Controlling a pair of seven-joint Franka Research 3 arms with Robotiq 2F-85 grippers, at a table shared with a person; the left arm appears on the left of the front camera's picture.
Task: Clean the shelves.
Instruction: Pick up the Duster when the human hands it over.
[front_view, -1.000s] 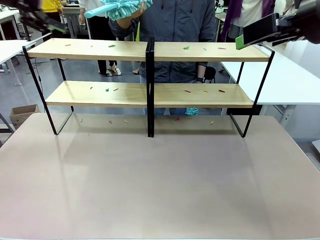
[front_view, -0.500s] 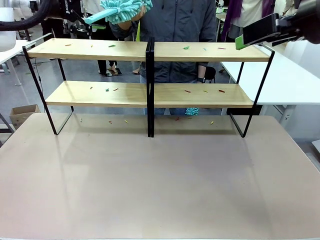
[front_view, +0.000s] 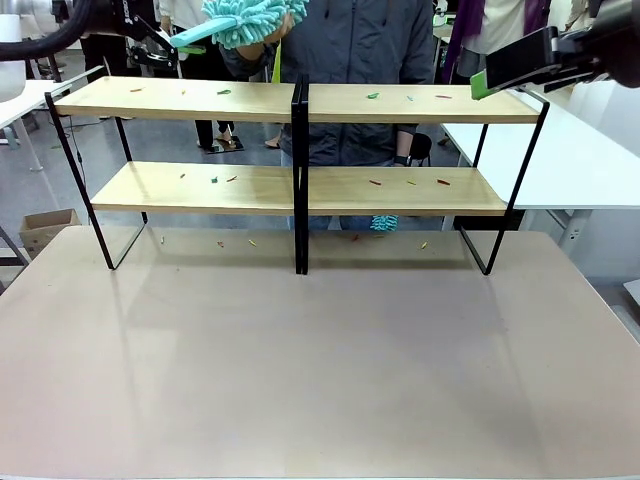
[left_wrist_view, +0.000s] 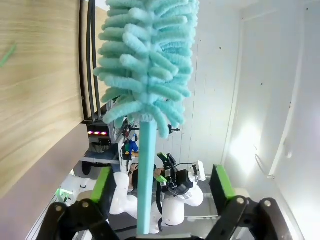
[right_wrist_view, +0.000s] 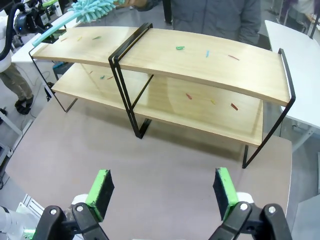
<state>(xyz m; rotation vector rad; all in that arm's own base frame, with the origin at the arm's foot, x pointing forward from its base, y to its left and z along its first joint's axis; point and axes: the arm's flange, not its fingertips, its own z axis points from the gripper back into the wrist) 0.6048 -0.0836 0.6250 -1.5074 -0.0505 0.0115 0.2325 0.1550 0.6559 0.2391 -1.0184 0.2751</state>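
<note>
Beige tabletop (front_view: 320, 350) bore the wide two-tier light-wood, black-framed shelves (front_view: 200, 100) at its far side, right gripper (right_wrist_view: 162, 187) hovered high by their right end, splayed and empty, left gripper (left_wrist_view: 162, 182) raised upper-left, spread wide around but not pinching the handle of a fluffy teal microfibre duster (left_wrist_view: 145, 75), small coloured scraps (front_view: 224, 92) dotted both boards.

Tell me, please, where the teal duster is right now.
In the front view the duster is top left above the shelves' upper board, head near the person, handle between the left gripper's open jaws.
</note>
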